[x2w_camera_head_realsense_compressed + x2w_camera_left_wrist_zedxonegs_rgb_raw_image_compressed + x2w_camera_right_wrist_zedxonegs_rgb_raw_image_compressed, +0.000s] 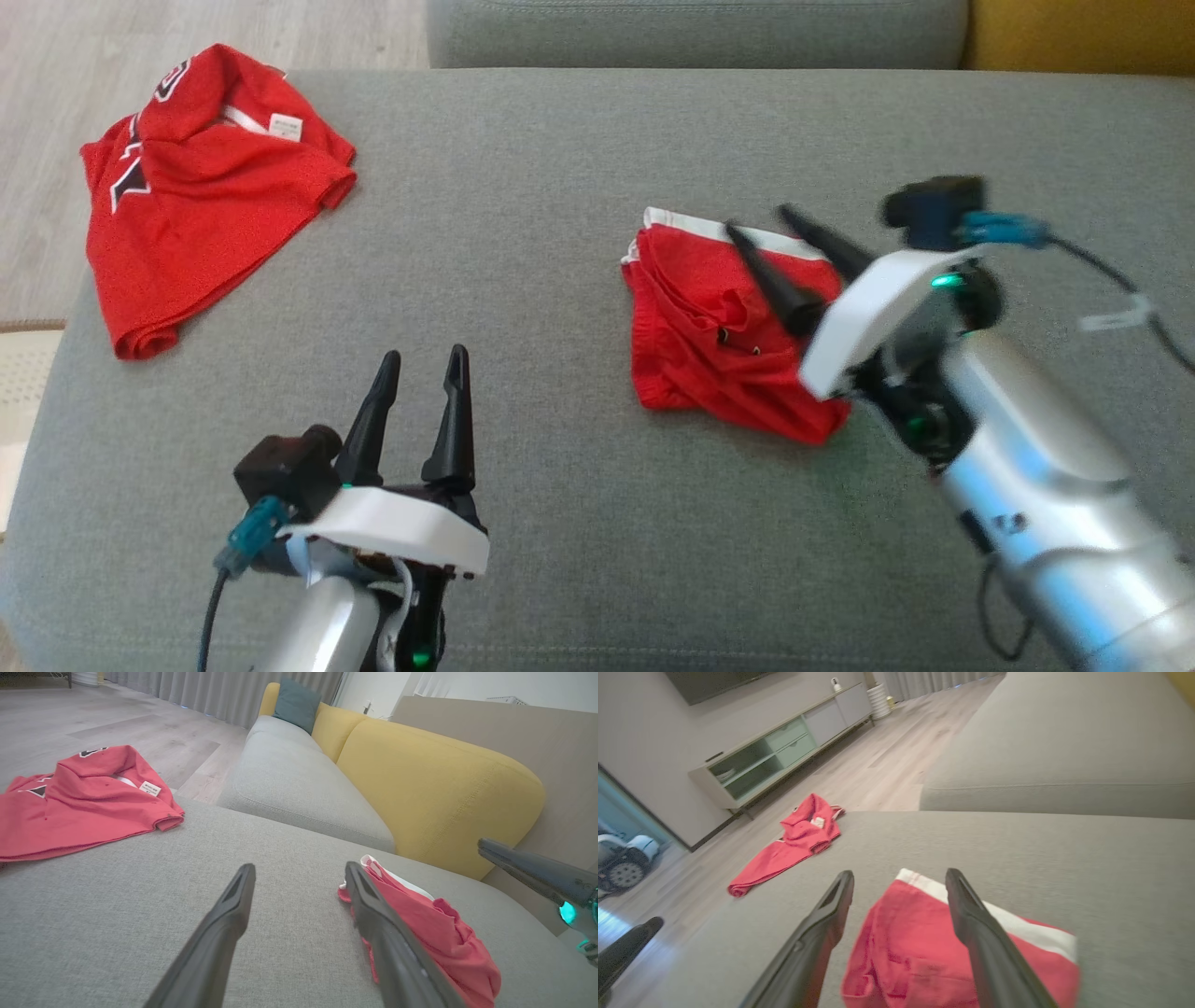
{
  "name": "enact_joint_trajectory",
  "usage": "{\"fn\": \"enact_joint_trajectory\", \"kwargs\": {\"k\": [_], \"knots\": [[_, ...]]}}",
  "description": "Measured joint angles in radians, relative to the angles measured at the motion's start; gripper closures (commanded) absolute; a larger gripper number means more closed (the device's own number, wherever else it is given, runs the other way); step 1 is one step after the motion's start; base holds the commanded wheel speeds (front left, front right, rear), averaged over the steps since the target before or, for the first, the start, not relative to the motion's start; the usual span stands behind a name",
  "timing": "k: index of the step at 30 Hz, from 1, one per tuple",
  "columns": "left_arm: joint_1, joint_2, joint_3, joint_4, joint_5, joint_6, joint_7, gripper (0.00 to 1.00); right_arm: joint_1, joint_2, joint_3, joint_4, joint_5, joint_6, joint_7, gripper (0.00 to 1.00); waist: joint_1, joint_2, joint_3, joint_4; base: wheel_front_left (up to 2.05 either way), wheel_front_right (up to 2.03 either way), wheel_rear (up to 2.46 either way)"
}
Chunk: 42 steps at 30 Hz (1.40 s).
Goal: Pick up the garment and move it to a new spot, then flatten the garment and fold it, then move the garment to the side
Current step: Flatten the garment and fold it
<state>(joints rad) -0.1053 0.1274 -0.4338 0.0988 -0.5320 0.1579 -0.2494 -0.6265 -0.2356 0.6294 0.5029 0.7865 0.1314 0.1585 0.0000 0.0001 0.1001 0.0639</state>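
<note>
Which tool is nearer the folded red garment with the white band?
Right. The right tool is open directly over the folded red garment, fingers spread above its far edge. The left tool is open too, well off to the garment's left over the grey cushion.

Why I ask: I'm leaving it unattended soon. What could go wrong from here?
1. The right gripper has its open fingers close over the shorts. Pulling away could snag a loose fold and undo the pile.
2. The shirt lies at the cushion's edge. A nudge might send it sliding to the floor.
</note>
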Motion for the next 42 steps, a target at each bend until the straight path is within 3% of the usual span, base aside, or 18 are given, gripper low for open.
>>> {"fn": "enact_joint_trajectory", "kwargs": {"k": [5,6,7,9,10,21,29,42], "knots": [[0.000,-0.001,-0.003,0.000,0.000,0.000,0.000,0.00,0.006,-0.051,-0.074,0.040,-0.050,0.000,-0.010,0.04,0.0000,0.0000,-0.001,-0.007,0.00,0.00,0.00],[0.000,-0.001,-0.003,0.001,0.000,0.000,0.000,0.00,0.007,-0.058,-0.083,0.050,-0.063,0.000,-0.010,0.26,0.0000,0.0000,0.000,-0.007,0.00,0.00,0.00],[0.000,-0.001,-0.003,0.000,0.000,-0.001,0.000,0.00,0.009,-0.069,-0.094,0.072,-0.087,0.000,-0.010,0.64,0.0000,0.0000,0.003,-0.006,0.00,0.00,0.00],[0.000,-0.001,-0.004,0.000,0.000,-0.001,0.000,0.00,0.019,-0.071,-0.098,0.091,-0.105,0.000,-0.006,0.83,0.0000,0.0000,0.007,-0.004,0.00,0.00,0.00],[0.000,-0.001,-0.004,0.000,0.000,-0.001,0.000,0.00,0.027,-0.071,-0.095,0.101,-0.117,0.000,0.002,1.00,0.0000,0.0000,0.009,-0.004,0.00,0.00,0.00],[-0.002,-0.001,-0.012,0.001,0.003,-0.001,0.000,0.00,0.021,-0.099,-0.016,0.229,-0.180,0.000,0.037,1.00,0.0000,0.0000,0.039,0.033,0.00,0.00,0.00],[-0.002,-0.001,-0.014,0.007,0.003,-0.008,0.000,0.00,-0.030,-0.120,0.085,0.257,-0.122,0.000,0.065,1.00,0.0000,0.0000,0.050,0.071,0.00,0.00,0.00],[-0.003,-0.001,-0.015,0.007,0.003,-0.008,0.000,0.00,-0.032,-0.179,0.359,0.060,0.080,0.000,0.077,1.00,0.0000,0.0000,0.053,0.062,0.00,0.00,0.00]]}}
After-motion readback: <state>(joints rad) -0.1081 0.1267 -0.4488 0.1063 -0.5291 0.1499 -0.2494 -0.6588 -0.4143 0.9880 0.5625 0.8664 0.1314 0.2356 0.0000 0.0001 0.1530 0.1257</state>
